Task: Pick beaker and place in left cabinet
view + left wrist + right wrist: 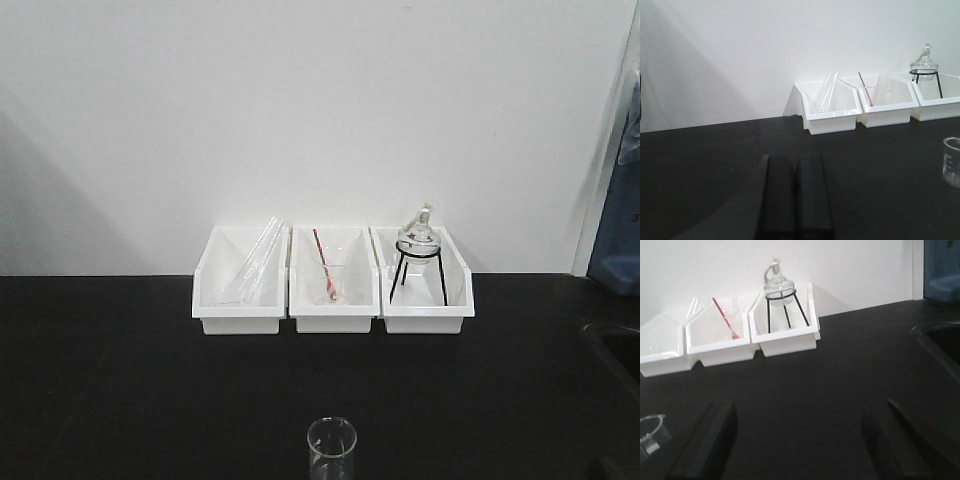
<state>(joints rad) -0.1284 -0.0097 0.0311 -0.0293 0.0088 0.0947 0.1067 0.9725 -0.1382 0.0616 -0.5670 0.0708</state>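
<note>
The left hand hangs low over the black worktop with its 2 dark fingers pressed side by side, no gap showing between them and nothing held. Against the white wall stand 3 white bins in a close row. The left bin holds several clear glass tubes that lean slantwise from its floor up toward its back right corner. The middle bin holds a second beaker, clear and upright, with a red rod leaning in it, top end tilted to the left. Well in front of this bin, apart from all 3, the beaker stands upright on the bare worktop at the bottom edge of the front view. It is clear, looks empty, and shows faint printed marks on its side in the left wrist view, where the frame's right edge cuts it. The right bin holds a black tripod with a round glass flask seated in its ring, a stopper on its neck. Farther right a dark basin is sunk into the worktop. The right hand hovers with its 2 fingers spread wide, only bare worktop between them. The beaker lies outside them, to their left.
</note>
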